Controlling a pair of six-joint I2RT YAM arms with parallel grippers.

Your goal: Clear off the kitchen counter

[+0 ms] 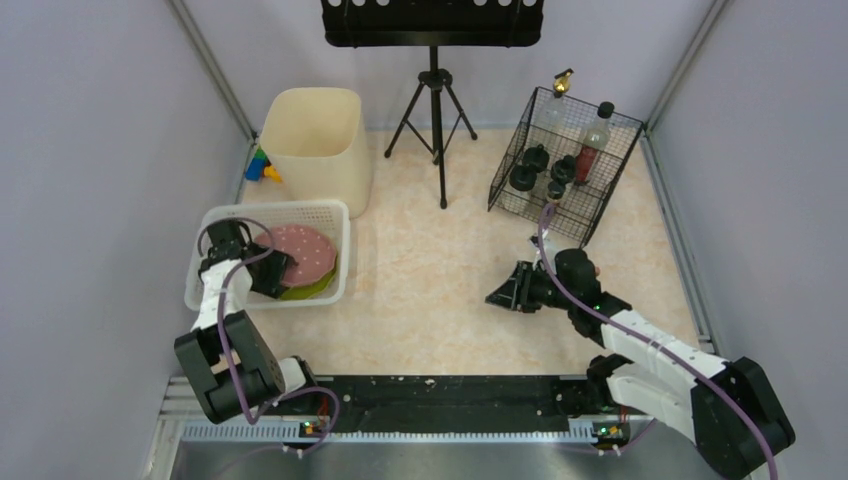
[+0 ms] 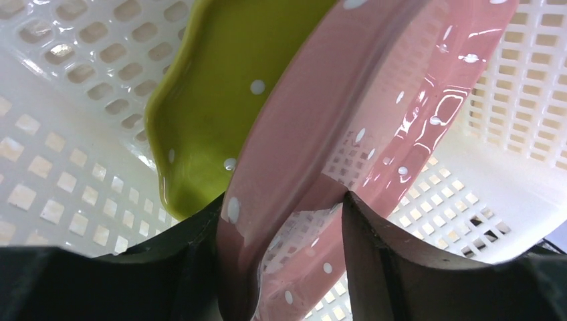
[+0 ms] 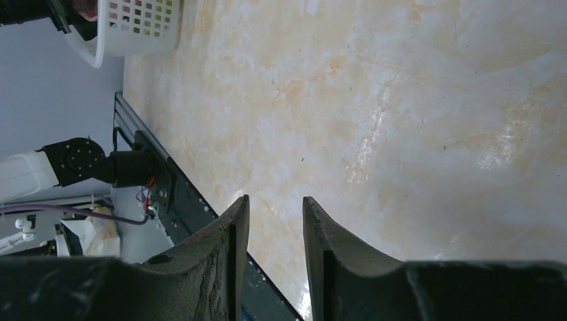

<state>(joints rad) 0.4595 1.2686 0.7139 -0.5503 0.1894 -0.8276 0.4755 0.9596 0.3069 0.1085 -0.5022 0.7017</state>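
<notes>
At the left of the top view, a white slotted plastic basket (image 1: 300,212) sits on the large flat pale beige-pink marble-patterned table (image 1: 430,300). The table fills the middle of the frame, from the basket across to the right wall. Inside the basket, the left tool (image 1: 272,275) is letting go of the rim of a round pink white-dotted plate (image 1: 305,250). The left wrist view shows its dark fingers (image 2: 194,267) on either side of that rim, with a yellow-green wavy-edged dish (image 2: 214,100) lying just beneath the plate. Above the basket, toward the upper left, stands a tall cream plastic bin (image 1: 315,140). At upper centre, a black tripod stand (image 1: 437,110) rests on the table. Right of centre, the right tool (image 1: 497,295) is over bare table, its fingers narrowly parted and holding nothing. In the upper right, a black wire rack (image 1: 590,215) holds bottles.
</notes>
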